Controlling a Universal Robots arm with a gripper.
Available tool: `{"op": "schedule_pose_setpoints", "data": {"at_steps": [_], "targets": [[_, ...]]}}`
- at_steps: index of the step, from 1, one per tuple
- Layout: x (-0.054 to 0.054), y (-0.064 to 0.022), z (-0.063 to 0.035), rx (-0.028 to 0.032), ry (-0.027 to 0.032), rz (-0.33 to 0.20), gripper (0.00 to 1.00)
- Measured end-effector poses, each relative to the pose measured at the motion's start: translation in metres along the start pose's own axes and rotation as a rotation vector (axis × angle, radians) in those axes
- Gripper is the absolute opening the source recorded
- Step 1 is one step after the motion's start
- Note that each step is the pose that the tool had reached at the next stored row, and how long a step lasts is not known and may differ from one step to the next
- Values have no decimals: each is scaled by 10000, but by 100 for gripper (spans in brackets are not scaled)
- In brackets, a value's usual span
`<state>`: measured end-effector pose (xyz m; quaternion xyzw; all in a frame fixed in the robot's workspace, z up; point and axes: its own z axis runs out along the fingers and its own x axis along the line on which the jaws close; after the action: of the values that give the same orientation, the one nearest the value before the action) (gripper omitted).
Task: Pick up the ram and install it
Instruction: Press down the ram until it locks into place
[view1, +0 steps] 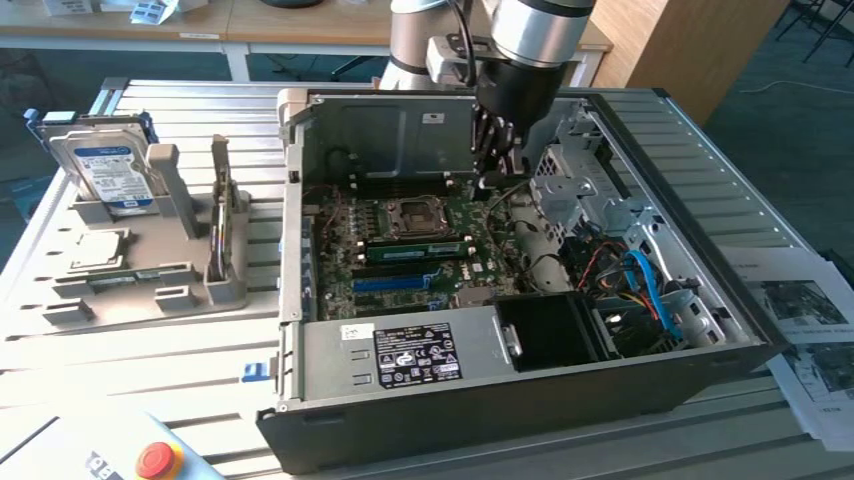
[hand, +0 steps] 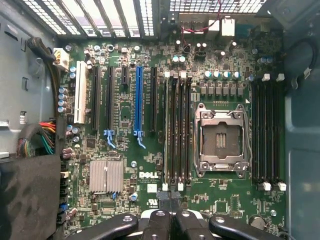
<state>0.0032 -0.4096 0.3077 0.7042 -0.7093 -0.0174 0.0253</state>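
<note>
We are working inside the open case (view1: 641, 250) on the desk (view1: 147, 410). The gripper (view1: 501, 172) is hanging clenched over the board (view1: 334, 245), and we are seeing nothing between its fingers (hand: 160, 222) – they are pressed together, empty. In the exterior view the ram (view1: 416, 250) is lying in a slot just at six o'clock of the socket (view1: 414, 215), with the gripper at about two o'clock of that socket, well apart from the stick. We are judging the stick placed but perhaps not fully latched; we cannot tell. To seat it well, we are thinking closed fingers should be bearing straight down on its top edge – evenly, without tilting, and clear of the socket and the cables (view1: 641, 285).
</note>
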Motion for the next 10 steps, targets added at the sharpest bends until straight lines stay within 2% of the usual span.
{"op": "schedule_pose_setpoints", "data": {"at_steps": [10], "targets": [[-2,-8,128,0,0,0,11]]}}
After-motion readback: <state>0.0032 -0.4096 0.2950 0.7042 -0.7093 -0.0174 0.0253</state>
